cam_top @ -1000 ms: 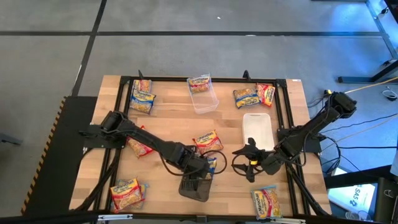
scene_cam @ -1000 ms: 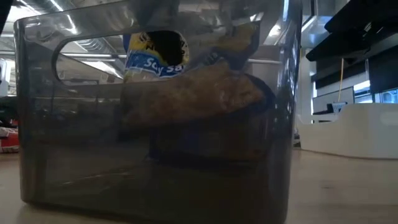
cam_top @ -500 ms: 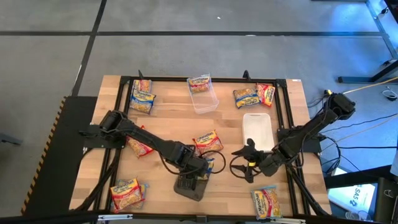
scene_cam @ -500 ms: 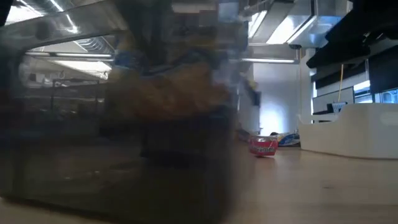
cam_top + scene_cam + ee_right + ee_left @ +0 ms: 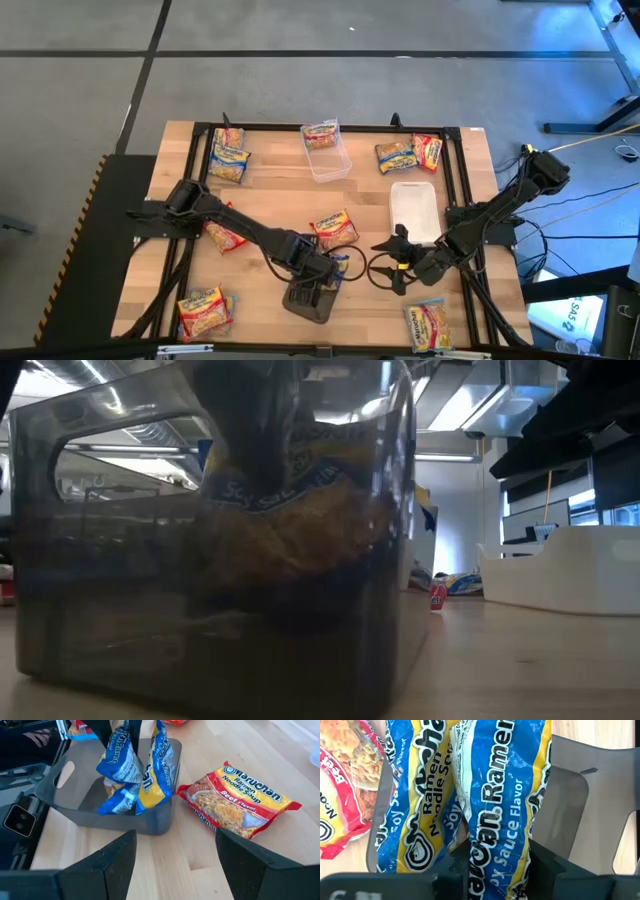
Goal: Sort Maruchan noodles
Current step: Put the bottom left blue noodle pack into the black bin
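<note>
A dark grey tray (image 5: 300,308) stands at the near middle of the table. Two blue-banded Maruchan packets (image 5: 135,775) stand on end in it. My left gripper (image 5: 318,278) reaches down into the tray and is shut on one blue packet (image 5: 500,820); the other blue packet (image 5: 415,815) leans beside it. My right gripper (image 5: 385,270) is open and empty just right of the tray, above the table. A red-banded packet (image 5: 235,802) lies flat beside the tray. More packets lie around the table. My left gripper pinches the blue packet (image 5: 495,855) between its two fingers (image 5: 542,865), coming from above and pointing down into the tray. The packet stands roughly upright with its lower end down in the tray (image 5: 117,805). Which edge the fingers have, the packet itself hides.
A clear tub (image 5: 330,160) with one packet at the far middle. A white tray (image 5: 413,210) on the right. Packets at the far left (image 5: 228,160), far right (image 5: 408,153), near left (image 5: 205,310), near right (image 5: 428,325), and under my left arm (image 5: 222,238).
The dark tray has slid a little toward the table's left edge and turned slightly, with my left gripper and the blue packets in it. My right gripper has drifted a little toward the tray.
</note>
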`<action>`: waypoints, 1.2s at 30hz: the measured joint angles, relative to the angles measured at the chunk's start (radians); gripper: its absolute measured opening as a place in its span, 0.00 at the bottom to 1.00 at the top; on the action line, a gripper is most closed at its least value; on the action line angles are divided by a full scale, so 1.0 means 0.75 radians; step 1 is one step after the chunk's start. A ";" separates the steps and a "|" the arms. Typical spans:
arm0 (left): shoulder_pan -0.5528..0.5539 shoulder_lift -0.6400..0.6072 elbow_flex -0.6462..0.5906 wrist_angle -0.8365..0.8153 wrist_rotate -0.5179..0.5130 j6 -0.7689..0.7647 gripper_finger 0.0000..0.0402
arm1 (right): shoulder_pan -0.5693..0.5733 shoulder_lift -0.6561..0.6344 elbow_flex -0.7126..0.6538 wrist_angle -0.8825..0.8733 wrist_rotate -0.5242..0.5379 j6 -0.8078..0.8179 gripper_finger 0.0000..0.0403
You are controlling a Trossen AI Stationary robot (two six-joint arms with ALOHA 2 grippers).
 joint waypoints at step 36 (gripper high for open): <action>0.010 -0.004 -0.001 -0.023 -0.002 -0.035 0.30 | -0.127 0.653 0.332 0.460 -0.330 -0.218 0.06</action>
